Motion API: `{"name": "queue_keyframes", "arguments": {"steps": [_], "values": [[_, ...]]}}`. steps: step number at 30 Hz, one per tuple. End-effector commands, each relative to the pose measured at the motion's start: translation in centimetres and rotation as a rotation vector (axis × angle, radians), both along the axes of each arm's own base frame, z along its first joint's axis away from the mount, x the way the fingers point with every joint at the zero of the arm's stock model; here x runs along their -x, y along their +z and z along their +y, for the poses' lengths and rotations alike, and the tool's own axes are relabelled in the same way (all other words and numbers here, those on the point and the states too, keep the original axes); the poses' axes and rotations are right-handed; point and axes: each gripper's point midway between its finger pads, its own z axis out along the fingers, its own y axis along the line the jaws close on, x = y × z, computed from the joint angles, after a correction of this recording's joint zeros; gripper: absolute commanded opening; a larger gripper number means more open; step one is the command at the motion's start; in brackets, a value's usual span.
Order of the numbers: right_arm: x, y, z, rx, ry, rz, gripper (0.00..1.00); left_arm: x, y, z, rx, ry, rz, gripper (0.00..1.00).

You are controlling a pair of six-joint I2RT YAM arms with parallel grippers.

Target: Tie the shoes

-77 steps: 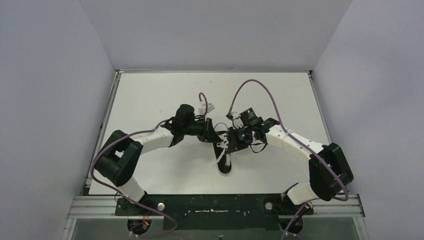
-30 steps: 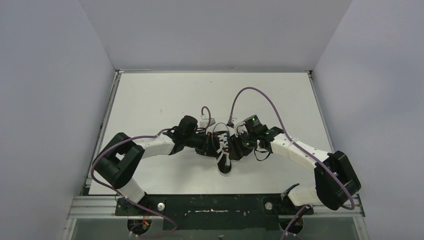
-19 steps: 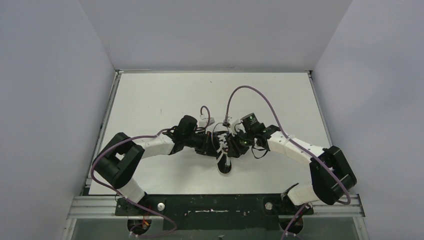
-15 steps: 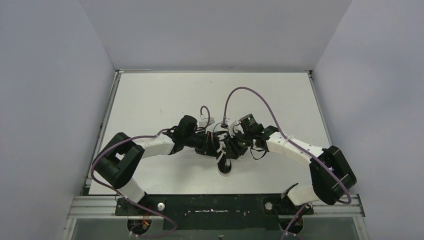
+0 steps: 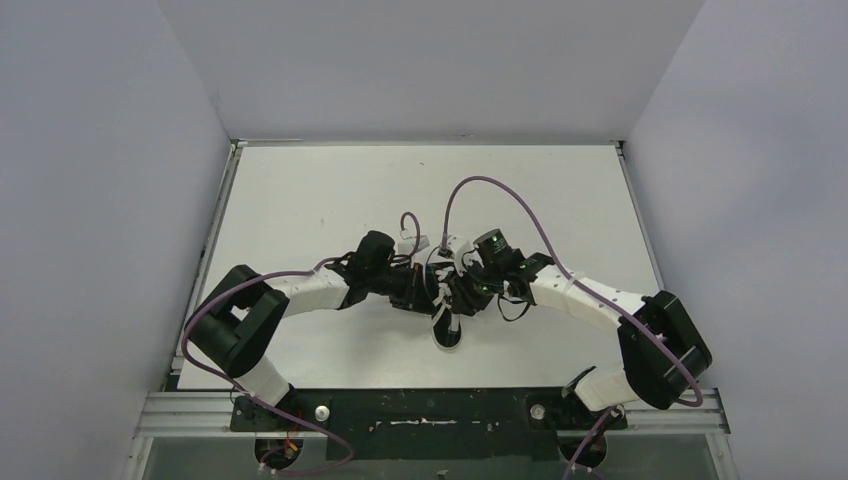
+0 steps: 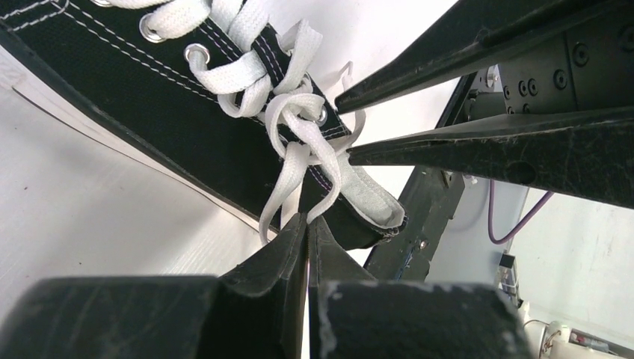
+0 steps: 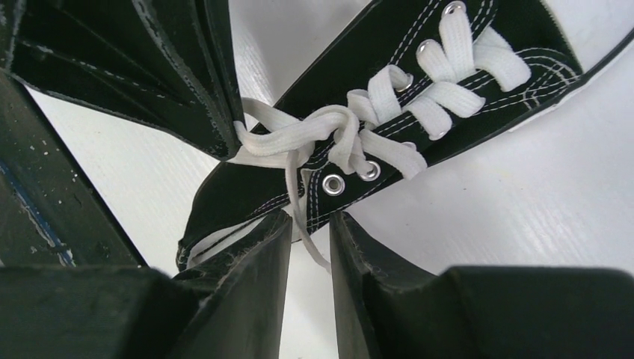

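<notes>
The black sneaker (image 5: 449, 333) with white laces lies mid-table, toe toward the back. In the left wrist view its laced side (image 6: 149, 97) fills the upper left, with a loose knot (image 6: 299, 120). My left gripper (image 6: 307, 219) is shut on a lace loop coming from that knot; it also shows in the top view (image 5: 430, 292). My right gripper (image 7: 310, 221) is narrowly open at the shoe's side (image 7: 478, 97), with a loose lace strand (image 7: 299, 202) hanging between its fingers, unpinched. Its fingers (image 6: 478, 146) stand apart just right of the knot. In the top view it (image 5: 457, 292) meets the left one over the shoe.
The white table (image 5: 300, 200) is walled at the left, back and right. Purple cables (image 5: 500, 185) arch above both wrists. The black base rail (image 5: 430, 410) runs along the near edge. The left gripper's fingers (image 7: 179, 82) crowd the right wrist view.
The right arm has moved left and closed in on the shoe's laces. The left arm has held still over the last second, after both came down from further back.
</notes>
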Motion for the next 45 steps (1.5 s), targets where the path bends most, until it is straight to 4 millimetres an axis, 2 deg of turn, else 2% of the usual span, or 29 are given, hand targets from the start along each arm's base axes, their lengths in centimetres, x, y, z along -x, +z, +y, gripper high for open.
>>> {"name": "queue_keyframes", "arguments": {"steps": [1, 5, 7, 13, 15, 16, 19, 23, 25, 30, 32, 35, 37, 39, 45], "values": [[-2.6, 3.0, 1.3, -0.059, -0.030, -0.133, 0.28, -0.5, 2.2, -0.5, 0.049, -0.017, -0.048, 0.00], [-2.5, 3.0, 1.5, -0.064, -0.020, -0.135, 0.31, -0.4, 2.4, -0.5, 0.051, -0.021, -0.048, 0.00], [-2.3, 2.6, 1.7, -0.057, -0.010, -0.127, 0.29, -0.4, 2.4, -0.5, 0.051, -0.022, -0.048, 0.00], [-1.9, 1.8, 1.8, -0.054, -0.014, -0.100, 0.10, -0.4, 2.3, -0.3, 0.046, -0.023, -0.036, 0.00], [-2.0, 2.3, 1.7, -0.059, -0.025, -0.109, 0.01, -0.4, 2.2, -0.2, 0.039, -0.023, -0.031, 0.00], [-2.0, 2.7, 1.6, -0.063, -0.034, -0.114, 0.00, -0.3, 2.0, -0.1, 0.032, -0.023, -0.026, 0.00], [-2.0, 3.9, 1.3, -0.074, -0.059, -0.126, 0.00, -0.2, 1.4, 0.4, -0.017, -0.031, -0.017, 0.00], [-1.7, 4.3, 1.4, -0.091, -0.073, -0.100, 0.00, -0.4, 1.8, 1.0, -0.045, -0.063, -0.027, 0.01], [-1.7, 4.2, 1.5, -0.099, -0.080, -0.096, 0.00, -0.9, 2.3, 1.3, -0.050, -0.075, -0.038, 0.06], [-1.6, 3.9, 1.8, -0.112, -0.079, -0.084, 0.00, -3.0, 3.9, 1.3, 0.004, -0.070, -0.032, 0.37], [-1.5, 3.6, 1.8, -0.109, -0.084, -0.076, 0.00, -4.3, 4.4, 1.1, 0.025, -0.055, -0.036, 0.44], [-1.5, 3.3, 1.7, -0.109, -0.093, -0.071, 0.00, -6.0, 4.4, 0.1, 0.054, -0.041, -0.009, 0.47], [-1.6, 3.4, 1.7, -0.111, -0.103, -0.074, 0.00, -6.6, 4.5, -1.1, 0.090, -0.043, 0.014, 0.53], [-1.8, 3.5, 1.6, -0.112, -0.114, -0.079, 0.00, -7.1, 4.5, -2.2, 0.114, -0.049, 0.027, 0.54], [-2.0, 3.7, 1.6, -0.114, -0.125, -0.086, 0.00, -6.6, 3.1, -3.6, 0.115, -0.075, 0.061, 0.54]]}}
